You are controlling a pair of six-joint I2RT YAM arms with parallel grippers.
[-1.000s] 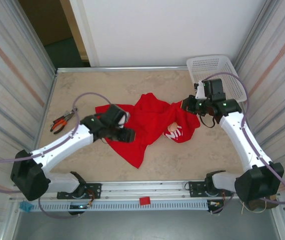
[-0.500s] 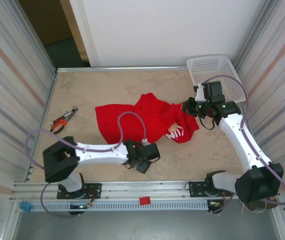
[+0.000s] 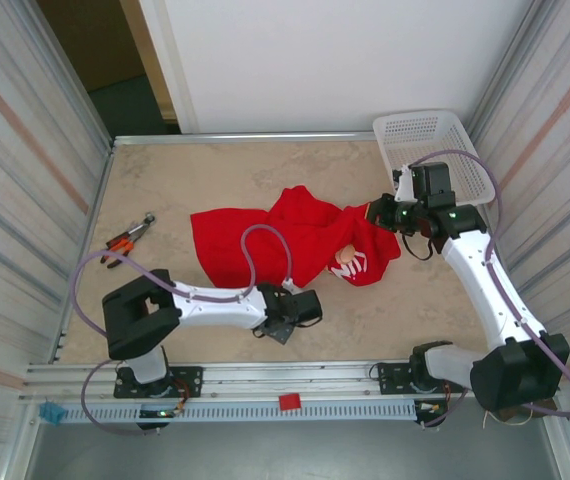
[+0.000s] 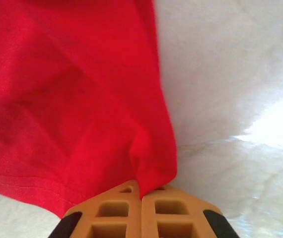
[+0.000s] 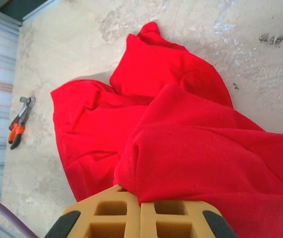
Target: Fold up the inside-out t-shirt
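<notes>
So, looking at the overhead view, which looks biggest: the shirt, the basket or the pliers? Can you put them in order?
1. Shirt, crumpled yet widest by far.
2. Basket, partly covered, but clearly smaller.
3. Pliers, easily the smallest.

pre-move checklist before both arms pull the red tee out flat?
1. left gripper shut on t-shirt edge: ok.
2. right gripper shut on the cloth: ok.
3. t-shirt lying flat: not ok, bunched in folds.
4. pliers apart from the cloth: ok.
5. white basket apart from the cloth: ok.
6. which parts of the shirt are gripped: cannot tell.
</notes>
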